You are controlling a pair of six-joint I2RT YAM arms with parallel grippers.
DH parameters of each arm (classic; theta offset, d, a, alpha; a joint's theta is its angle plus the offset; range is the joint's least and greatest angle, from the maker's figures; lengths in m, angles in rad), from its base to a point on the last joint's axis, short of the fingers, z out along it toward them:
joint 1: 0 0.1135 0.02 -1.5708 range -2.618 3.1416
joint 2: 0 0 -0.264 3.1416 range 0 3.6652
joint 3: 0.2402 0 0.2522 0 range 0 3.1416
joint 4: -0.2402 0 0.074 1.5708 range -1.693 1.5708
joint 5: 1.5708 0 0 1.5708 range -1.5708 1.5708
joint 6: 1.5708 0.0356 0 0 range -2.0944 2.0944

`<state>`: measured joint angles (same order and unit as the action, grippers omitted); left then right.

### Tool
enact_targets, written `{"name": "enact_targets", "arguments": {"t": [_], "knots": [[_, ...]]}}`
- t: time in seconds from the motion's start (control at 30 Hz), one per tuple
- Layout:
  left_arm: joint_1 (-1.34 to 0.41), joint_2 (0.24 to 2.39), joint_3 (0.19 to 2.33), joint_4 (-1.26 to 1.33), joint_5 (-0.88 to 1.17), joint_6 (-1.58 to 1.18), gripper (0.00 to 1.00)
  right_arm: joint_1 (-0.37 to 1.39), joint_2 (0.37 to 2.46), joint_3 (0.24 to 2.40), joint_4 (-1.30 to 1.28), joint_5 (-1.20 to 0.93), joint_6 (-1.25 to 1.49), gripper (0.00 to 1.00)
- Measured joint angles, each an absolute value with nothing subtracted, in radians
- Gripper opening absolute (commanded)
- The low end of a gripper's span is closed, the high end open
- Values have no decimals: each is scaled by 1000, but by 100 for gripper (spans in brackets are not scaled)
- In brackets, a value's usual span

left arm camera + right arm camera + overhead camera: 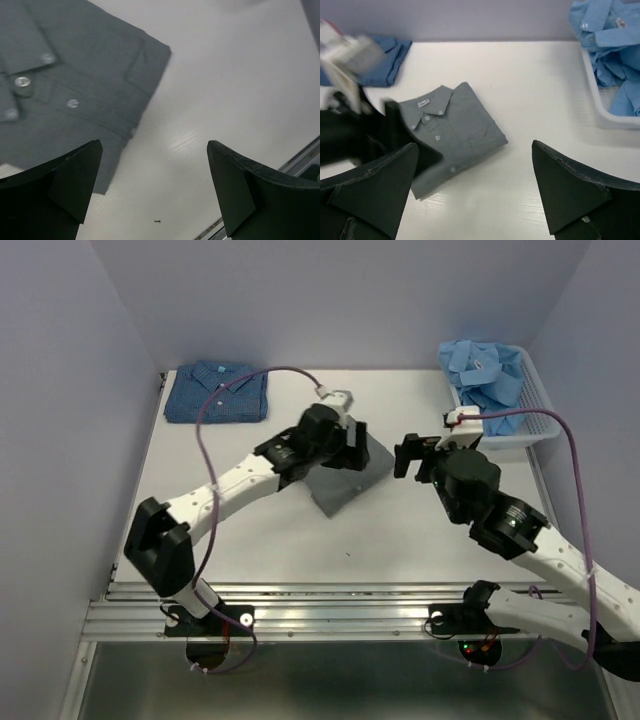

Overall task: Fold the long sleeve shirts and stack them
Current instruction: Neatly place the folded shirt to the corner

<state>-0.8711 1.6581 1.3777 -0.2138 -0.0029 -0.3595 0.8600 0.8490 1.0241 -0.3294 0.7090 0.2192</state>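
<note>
Lying folded at the middle of the white table [260, 530]: one grey shirt [345, 480], buttoned, collar and chest pocket facing up, set askew to the table edges.

Item, left gripper [352, 448]: hangs over the grey shirt's 10 o'clock part, jaws spread wide, nothing between them. In the left wrist view the gripper [155, 195] shows bare table between its fingers [65, 190], with the shirt [75, 85] at 10 o'clock of the frame.

Item, right gripper [418, 455]: at 3 o'clock of the grey shirt, just beside it, jaws fully apart and empty. Its own camera shows the gripper [475, 190] with the shirt [455, 135] lying ahead at 11 o'clock.

Item, dark blue patterned shirt [217, 392]: folded flat in the table's 11 o'clock corner, collar up, well apart from the grey one.

Item, light blue shirts [485, 375]: a loose crumpled heap filling the far end of a white slatted basket [530, 430] at 1 o'clock, spilling over its rim.
</note>
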Motion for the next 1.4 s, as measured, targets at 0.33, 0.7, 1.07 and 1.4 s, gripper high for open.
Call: {"name": "enact_targets", "arguments": {"t": [0.33, 0.7, 1.07, 1.4], "knots": [[-471, 1384, 1044, -54, -1, -616, 99, 661, 1341, 1088, -257, 315, 271, 100], [-263, 1584, 936, 117, 210, -722, 99, 625, 1739, 1332, -246, -178, 89, 100], [-160, 1597, 857, 154, 252, -766, 78, 791, 2125, 1647, -310, -4, -140, 94], [-160, 1755, 859, 212, 331, -782, 0, 813, 2166, 1647, -328, 175, -179, 24]]}}
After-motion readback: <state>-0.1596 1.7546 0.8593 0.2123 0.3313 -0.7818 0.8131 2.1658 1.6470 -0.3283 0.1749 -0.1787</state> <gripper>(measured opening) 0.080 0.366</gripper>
